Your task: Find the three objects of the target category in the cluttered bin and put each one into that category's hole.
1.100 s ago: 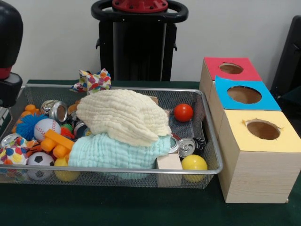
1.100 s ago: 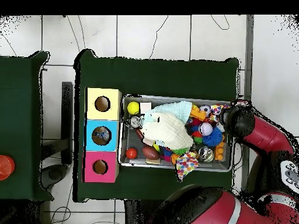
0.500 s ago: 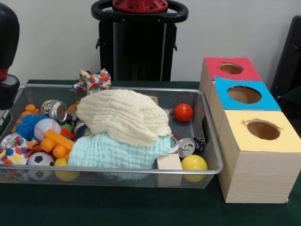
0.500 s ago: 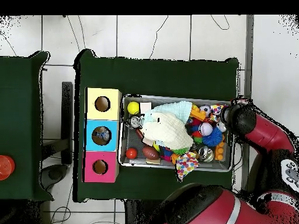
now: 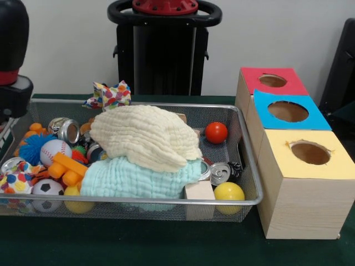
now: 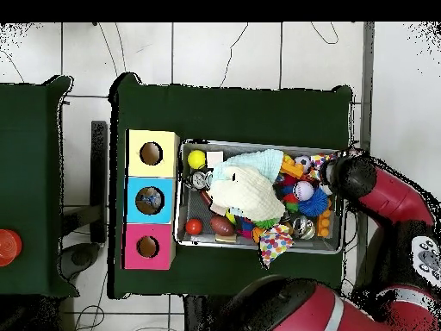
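Observation:
A wire mesh bin (image 5: 138,200) holds a heap of clutter. A cream cloth (image 5: 144,136) lies on a mint cloth (image 5: 133,177) in its middle and hides what is below. Around them I see a red ball (image 5: 216,132), a yellow ball (image 5: 229,192), a baseball (image 5: 54,149), a soccer ball (image 5: 47,188), two cans (image 5: 221,172) (image 5: 66,129) and a wooden block (image 5: 199,191). My gripper (image 5: 14,83) hangs at the bin's left end, mostly cut off by the picture edge. In the overhead view the gripper (image 6: 344,175) is over the bin's right rim.
Three wooden boxes stand beside the bin, each with a round hole: red top (image 5: 272,81), blue top (image 5: 288,112), yellow top (image 5: 310,153). A patterned cloth (image 5: 108,95) hangs over the bin's far rim. Orange blocks (image 5: 67,169) and a blue spiky ball (image 5: 32,147) crowd the left end.
The arm's end has shifted a little inward over the bin's end and slightly higher. Nothing in the bin has moved.

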`<control>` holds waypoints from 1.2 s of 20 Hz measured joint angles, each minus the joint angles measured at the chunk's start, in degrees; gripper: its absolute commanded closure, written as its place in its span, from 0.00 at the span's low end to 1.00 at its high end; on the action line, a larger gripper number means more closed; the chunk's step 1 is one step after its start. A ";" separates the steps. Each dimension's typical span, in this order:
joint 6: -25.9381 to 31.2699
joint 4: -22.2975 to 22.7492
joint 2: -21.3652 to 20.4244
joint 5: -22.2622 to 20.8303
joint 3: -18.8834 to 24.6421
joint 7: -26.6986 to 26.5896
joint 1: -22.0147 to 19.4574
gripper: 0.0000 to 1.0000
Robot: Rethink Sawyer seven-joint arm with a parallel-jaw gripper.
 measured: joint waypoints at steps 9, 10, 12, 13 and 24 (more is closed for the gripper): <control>-0.12 6.87 -4.67 -3.70 -1.00 0.00 3.88 0.00; -0.11 7.62 -5.19 -3.72 -1.00 0.00 4.00 0.00; -0.09 9.16 -6.40 -3.71 -1.01 0.00 4.12 0.00; -0.11 9.89 -7.02 -3.71 -1.02 0.00 4.11 0.00; -3.18 10.71 -5.22 -3.70 -1.04 0.00 2.64 0.00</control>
